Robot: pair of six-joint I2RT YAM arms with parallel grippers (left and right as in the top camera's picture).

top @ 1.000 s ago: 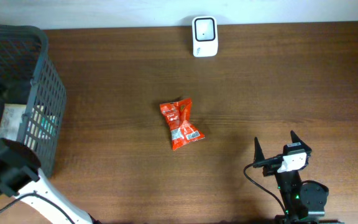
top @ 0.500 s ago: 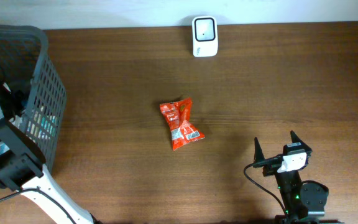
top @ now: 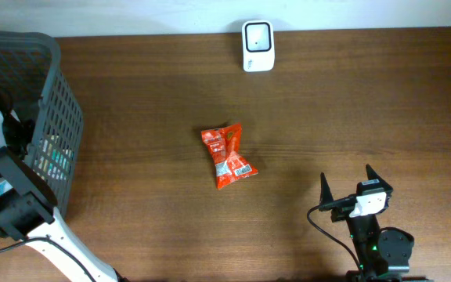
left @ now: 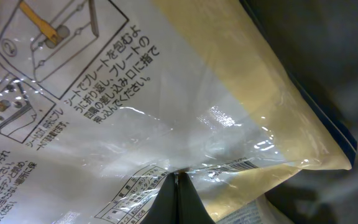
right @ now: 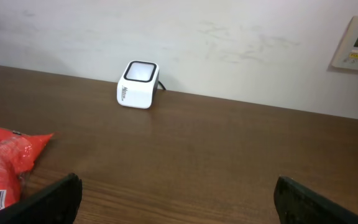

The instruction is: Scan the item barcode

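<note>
Now the left gripper [left: 176, 186] is pinched fully shut on the film of a clear-and-yellow plastic bag with Japanese print [left: 185, 93], down inside the dark grey mesh basket [top: 61, 117] (a second ago the left arm sat higher, less far into the basket). Right gripper [top: 346, 178] is spread wide, holds nothing, unmoved above the brown wooden table [top: 366, 102]. Red crinkled snack packet [top: 227, 155] lies mid-table, barcode up, same spot, well apart from the white box-shaped barcode scanner [top: 257, 35] at the far edge.
</note>
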